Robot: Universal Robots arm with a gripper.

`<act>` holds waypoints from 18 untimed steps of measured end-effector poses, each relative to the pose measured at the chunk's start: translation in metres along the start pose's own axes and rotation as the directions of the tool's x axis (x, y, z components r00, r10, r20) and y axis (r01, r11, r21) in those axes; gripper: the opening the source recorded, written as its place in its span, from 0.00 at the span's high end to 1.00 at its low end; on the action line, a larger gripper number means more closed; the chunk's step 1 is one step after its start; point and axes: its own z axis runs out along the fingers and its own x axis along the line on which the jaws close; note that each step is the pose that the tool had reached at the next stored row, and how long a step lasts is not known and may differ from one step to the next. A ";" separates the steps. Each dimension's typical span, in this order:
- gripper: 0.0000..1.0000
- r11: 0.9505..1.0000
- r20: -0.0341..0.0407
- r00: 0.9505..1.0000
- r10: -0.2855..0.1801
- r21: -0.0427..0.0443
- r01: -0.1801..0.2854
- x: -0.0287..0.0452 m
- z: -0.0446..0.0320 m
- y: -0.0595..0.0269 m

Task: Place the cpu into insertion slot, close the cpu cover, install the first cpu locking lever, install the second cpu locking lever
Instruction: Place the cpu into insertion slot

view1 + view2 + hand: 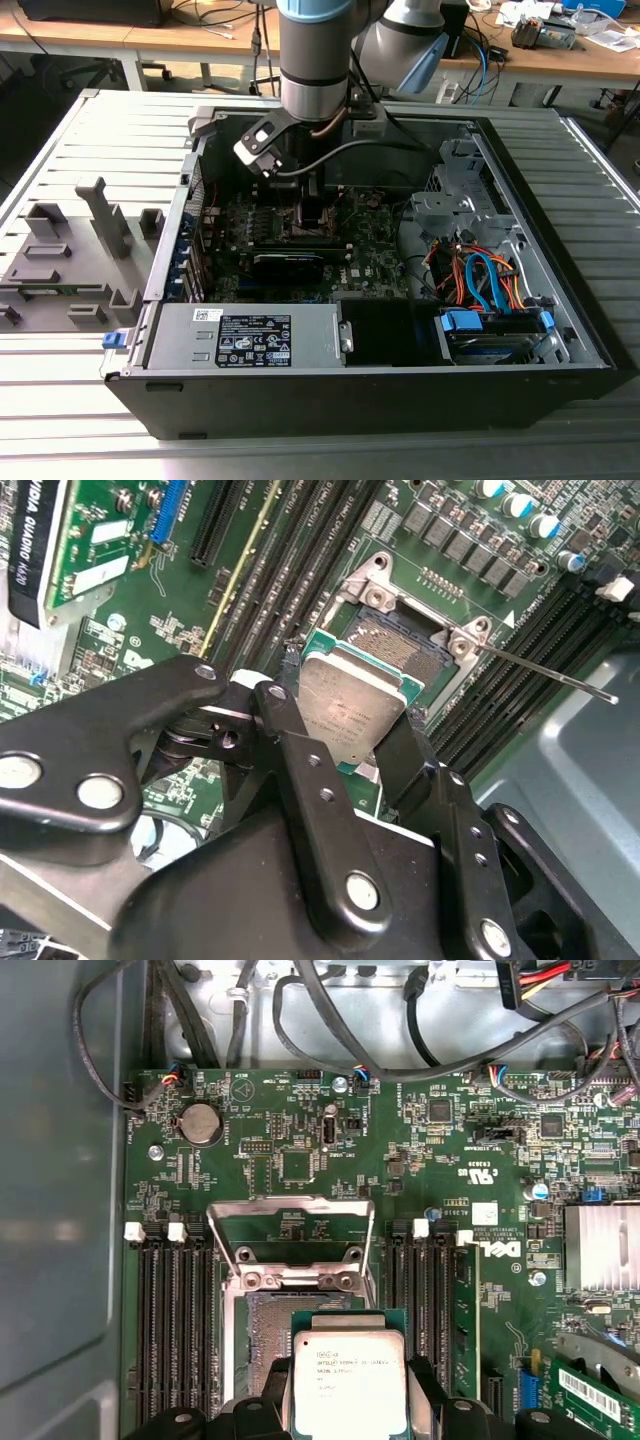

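Silver-grey top up, the cpu (352,695) is gripped by its edges in our hand (340,730) just over the insertion slot (405,645) on the green board (300,1150), whose cpu cover (290,1203) stands swung up, we judge, to clear the socket.

In the exterior view a ribbed grey metal table (60,400) spreads from seven round to five o'clock, with grey block fixtures (108,220) standing on it at nine. Wooden benches (130,35) run across twelve, with loose papers (600,22) at one o'clock.
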 end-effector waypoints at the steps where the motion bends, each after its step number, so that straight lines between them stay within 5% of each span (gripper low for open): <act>1: 0.46 1.000 0.000 1.000 0.000 0.000 0.000 0.0005 0.0000 0.0000; 18: 0.46 1.000 0.000 1.000 0.000 0.000 0.000 0.0052 0.0015 0.0000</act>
